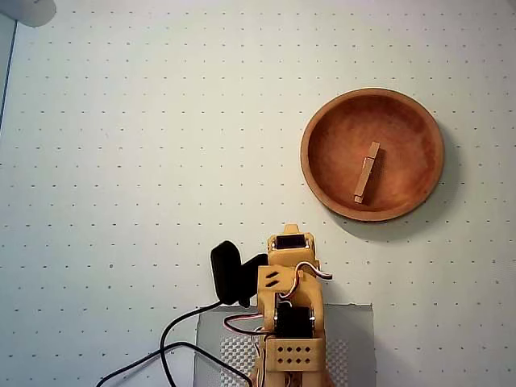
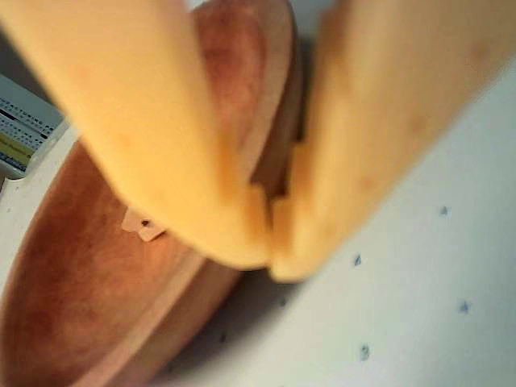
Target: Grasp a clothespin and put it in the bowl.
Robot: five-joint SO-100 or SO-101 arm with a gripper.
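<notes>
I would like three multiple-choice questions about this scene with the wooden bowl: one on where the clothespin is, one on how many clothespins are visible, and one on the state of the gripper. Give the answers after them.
1. Where is the clothespin?
A. On the table, left of the arm
B. Inside the bowl
C. Between the gripper fingers

2. How many clothespins are visible?
A. One
B. Two
C. Four

3. What is the state of the gripper?
A. Wide open
B. Shut on the clothespin
C. Shut, holding nothing

Answers:
1. B: in the overhead view the clothespin lies on the floor of the bowl.
2. A: only one tan stick shows, and the dotted table carries no other.
3. C: in the wrist view the gripper has its fingertips touching, with nothing between them.
</notes>
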